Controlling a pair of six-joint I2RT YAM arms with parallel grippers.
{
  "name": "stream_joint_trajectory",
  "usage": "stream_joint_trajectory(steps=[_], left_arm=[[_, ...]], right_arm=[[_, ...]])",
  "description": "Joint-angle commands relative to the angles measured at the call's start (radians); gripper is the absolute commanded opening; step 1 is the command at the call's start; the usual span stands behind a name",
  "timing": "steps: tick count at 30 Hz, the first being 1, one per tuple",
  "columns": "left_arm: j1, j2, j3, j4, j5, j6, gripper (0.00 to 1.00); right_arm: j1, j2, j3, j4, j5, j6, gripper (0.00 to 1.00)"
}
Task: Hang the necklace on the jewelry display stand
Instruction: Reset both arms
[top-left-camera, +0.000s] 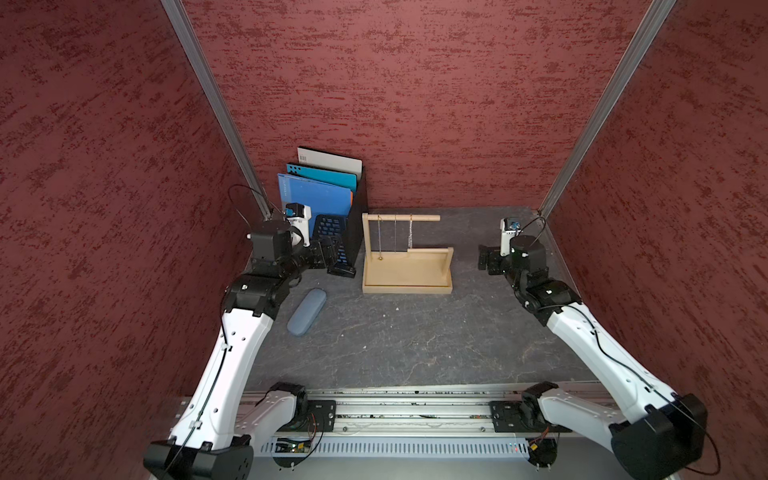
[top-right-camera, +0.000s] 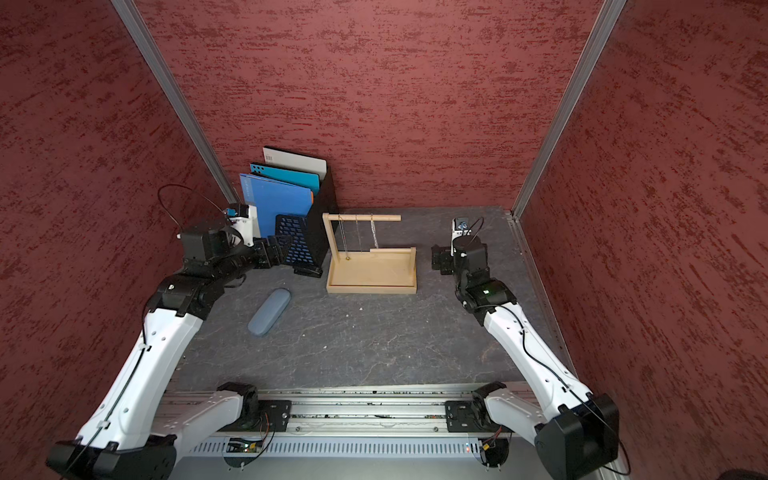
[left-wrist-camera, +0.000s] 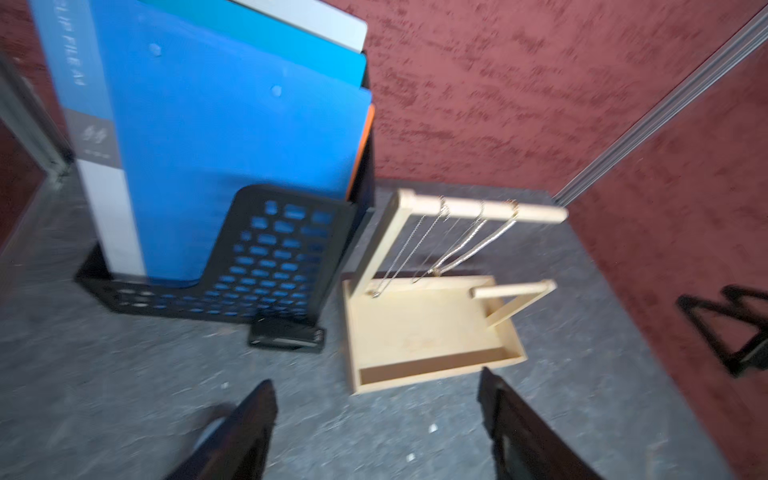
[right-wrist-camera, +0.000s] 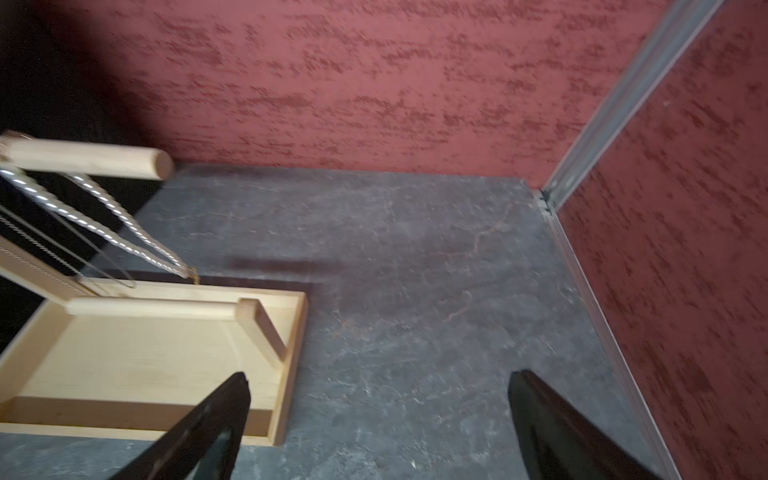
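The pale wooden jewelry display stand (top-left-camera: 432, 284) (top-right-camera: 371, 286) stands at the back middle of the table. Three chains hang from its crossbar (top-left-camera: 428, 217) (left-wrist-camera: 538, 213). The thick twisted necklace (top-left-camera: 410, 235) (right-wrist-camera: 124, 226) (left-wrist-camera: 492, 239) hangs nearest the bar's free end. Two thinner chains (top-left-camera: 379, 237) (top-left-camera: 395, 235) hang nearer the post. My left gripper (top-left-camera: 328, 253) (left-wrist-camera: 376, 378) is left of the stand, by the rack, open and empty. My right gripper (top-left-camera: 483, 257) (right-wrist-camera: 380, 375) is right of the stand, also open and empty. Neither touches the stand or a chain.
A black mesh file rack (top-left-camera: 334, 232) (left-wrist-camera: 291, 249) with blue folders stands against the back wall, left of the stand. A small black object (top-left-camera: 341, 272) (left-wrist-camera: 286, 334) lies at its foot. A blue-grey case (top-left-camera: 306, 311) (top-right-camera: 269, 311) lies near my left arm. Red walls enclose three sides.
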Motion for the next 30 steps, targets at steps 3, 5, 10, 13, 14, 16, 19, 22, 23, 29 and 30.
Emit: stream_joint_trajectory(steps=[3, 5, 10, 13, 14, 16, 19, 22, 23, 29, 30], left_arm=[[0.103, -0.070, -0.155, -0.020, -0.040, -0.034, 1.00], [0.121, -0.079, -0.207, 0.004, -0.076, -0.061, 0.99], [0.134, -0.050, -0.268, 0.033, -0.144, -0.038, 0.99], [0.144, -0.032, -0.304, 0.096, -0.165, -0.009, 0.99], [0.145, -0.029, -0.322, 0.128, -0.166, 0.007, 0.99], [0.146, -0.026, -0.374, 0.210, -0.170, 0.041, 1.00], [0.146, -0.021, -0.454, 0.327, -0.150, 0.108, 1.00], [0.150, 0.008, -0.505, 0.394, -0.156, 0.138, 0.99], [0.151, 0.018, -0.517, 0.416, -0.155, 0.135, 1.00], [0.174, 0.095, -0.625, 0.644, -0.114, 0.077, 1.00], [0.175, 0.107, -0.635, 0.668, -0.111, 0.079, 0.99]], right_arm=[[-0.016, -0.025, -0.089, 0.078, 0.148, 0.081, 0.99], [-0.018, -0.043, -0.152, 0.155, 0.186, 0.079, 0.99], [-0.037, -0.072, -0.294, 0.289, 0.176, 0.008, 0.99], [-0.054, -0.063, -0.340, 0.348, 0.151, -0.008, 0.99], [-0.058, -0.058, -0.351, 0.368, 0.149, -0.014, 0.99], [-0.064, -0.041, -0.375, 0.421, 0.147, -0.030, 0.99], [-0.070, -0.005, -0.406, 0.511, 0.147, -0.062, 0.99], [-0.084, 0.044, -0.448, 0.639, 0.127, -0.085, 0.99], [-0.090, 0.061, -0.466, 0.691, 0.117, -0.091, 0.99], [-0.143, 0.176, -0.560, 0.974, 0.087, -0.055, 0.99], [-0.151, 0.195, -0.564, 1.005, 0.085, -0.052, 0.99]])
